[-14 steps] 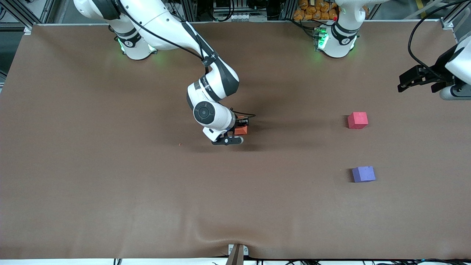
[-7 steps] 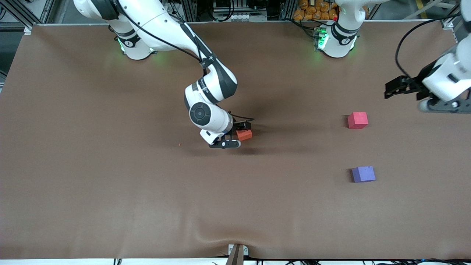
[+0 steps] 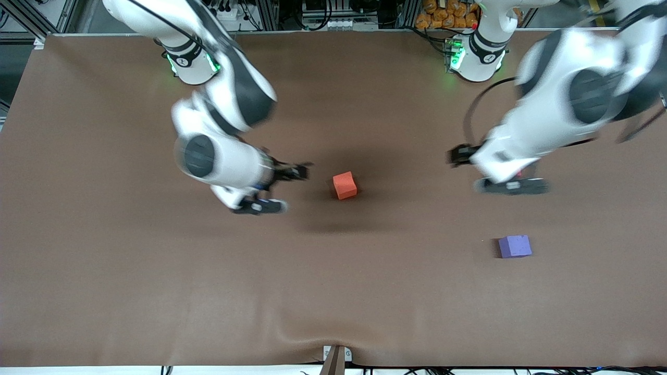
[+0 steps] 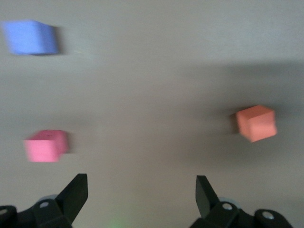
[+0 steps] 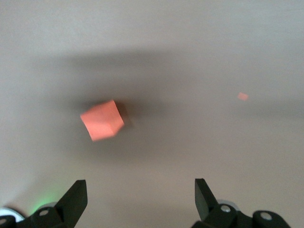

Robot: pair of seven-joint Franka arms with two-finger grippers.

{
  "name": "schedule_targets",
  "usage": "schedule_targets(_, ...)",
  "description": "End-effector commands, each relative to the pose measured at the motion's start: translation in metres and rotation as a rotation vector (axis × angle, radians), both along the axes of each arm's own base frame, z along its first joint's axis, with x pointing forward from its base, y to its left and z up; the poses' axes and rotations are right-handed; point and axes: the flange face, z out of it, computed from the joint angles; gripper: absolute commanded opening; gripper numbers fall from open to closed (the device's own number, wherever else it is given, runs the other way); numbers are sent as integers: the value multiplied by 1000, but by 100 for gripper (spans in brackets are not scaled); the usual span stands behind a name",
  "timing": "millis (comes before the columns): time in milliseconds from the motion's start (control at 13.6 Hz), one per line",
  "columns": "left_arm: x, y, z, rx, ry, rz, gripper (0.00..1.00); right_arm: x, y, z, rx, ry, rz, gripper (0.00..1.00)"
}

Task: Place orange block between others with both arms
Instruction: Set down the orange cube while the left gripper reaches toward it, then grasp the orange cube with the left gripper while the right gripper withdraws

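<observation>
Wide brown matte table cover (image 3: 130,271) fills nearly whole frame, soft ripple at lower centre edge. Small metal bracket with dark wooden strip (image 3: 336,359) at bottom centre. Silver aluminium frame rails (image 3: 31,15) in upper left corner, more along top edge. Black cables (image 3: 318,13) and grey equipment at top centre. Pile of orange-brown lumps (image 3: 443,15) at top, right of centre. Tiny reddish speck (image 3: 254,204) on cover, left of centre. Even overhead light, soft shadows mid-frame.
</observation>
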Motion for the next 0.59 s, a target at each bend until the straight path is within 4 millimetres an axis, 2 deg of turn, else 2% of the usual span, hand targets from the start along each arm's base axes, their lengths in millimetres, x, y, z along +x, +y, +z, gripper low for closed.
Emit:
schedule_targets(0, -11, -80, -57, 34, 2, 108, 100, -10, -72, 79, -5, 14, 37, 100)
schedule_targets(147, -30, -137, -91, 34, -26, 182, 100, -18, -146, 125, -39, -29, 69, 100)
schedule_targets(220, -36, -154, -107, 42, -41, 214, 100, -22, -181, 143, -74, -56, 98, 100)
schedule_targets(293, -40, -167, -124, 48, -54, 247, 100, -26, -218, 152, -78, -52, 145, 100)
schedule_targets(366, -46, -181, -140, 47, -68, 261, 100, -30, -265, 155, -79, -32, 200, 100)
schedule_targets(513, -56, -202, -172, 45, -67, 286, 100, -34, -310, 162, -144, -42, 205, 100)
